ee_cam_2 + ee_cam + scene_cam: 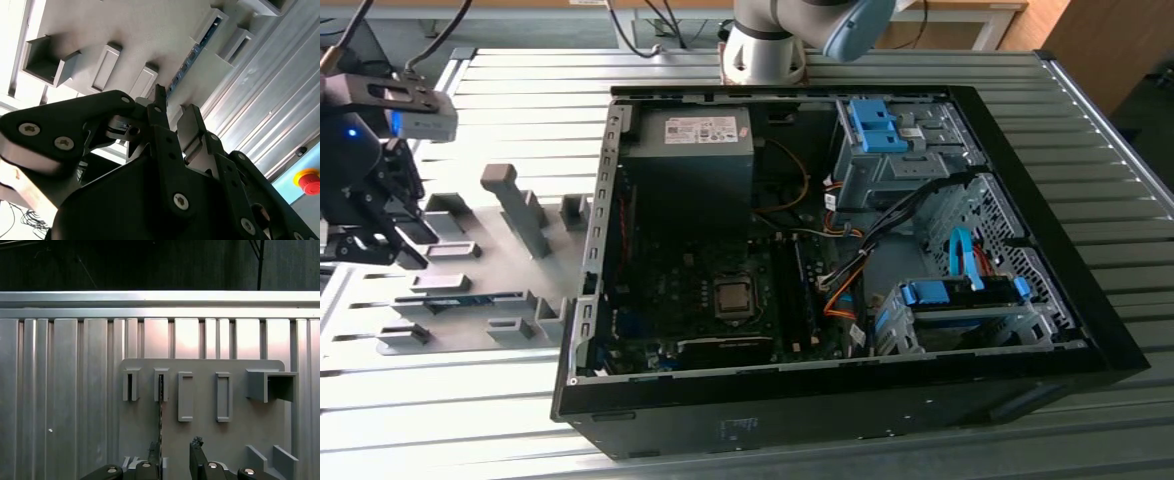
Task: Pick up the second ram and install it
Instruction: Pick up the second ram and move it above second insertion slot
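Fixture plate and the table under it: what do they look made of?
Fixture plate: probably plastic, going by its uniform matte grey and its blocks, which look moulded or printed. Table: likely aluminium, since its ribbed slats have a brushed sheen that catches the light.
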Robot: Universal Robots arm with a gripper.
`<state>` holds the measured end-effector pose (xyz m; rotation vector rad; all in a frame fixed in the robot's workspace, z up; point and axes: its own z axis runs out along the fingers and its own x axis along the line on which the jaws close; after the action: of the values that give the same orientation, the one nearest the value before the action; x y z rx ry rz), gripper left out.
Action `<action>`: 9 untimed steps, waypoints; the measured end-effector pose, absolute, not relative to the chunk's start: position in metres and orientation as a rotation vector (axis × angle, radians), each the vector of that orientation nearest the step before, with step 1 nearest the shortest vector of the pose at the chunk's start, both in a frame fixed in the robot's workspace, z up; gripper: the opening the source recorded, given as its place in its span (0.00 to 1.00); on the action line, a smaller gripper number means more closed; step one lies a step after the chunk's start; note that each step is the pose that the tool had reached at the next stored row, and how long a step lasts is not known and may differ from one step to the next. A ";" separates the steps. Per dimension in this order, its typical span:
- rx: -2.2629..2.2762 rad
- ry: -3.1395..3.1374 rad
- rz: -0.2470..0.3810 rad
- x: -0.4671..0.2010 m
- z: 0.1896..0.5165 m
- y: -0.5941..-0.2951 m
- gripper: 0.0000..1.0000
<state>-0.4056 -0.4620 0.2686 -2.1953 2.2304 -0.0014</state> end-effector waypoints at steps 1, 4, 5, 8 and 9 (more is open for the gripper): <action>-2.195 2.230 -0.001 -0.406 0.267 -0.462 0.37; -2.195 2.230 -0.001 -0.407 0.263 -0.462 0.37; -2.195 2.230 -0.001 -0.407 0.262 -0.462 0.37; -2.195 2.231 -0.001 -0.407 0.262 -0.462 0.37; -2.195 2.231 -0.001 -0.407 0.262 -0.462 0.37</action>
<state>-0.4071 -0.4622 0.2620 -2.1952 2.2306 -0.0014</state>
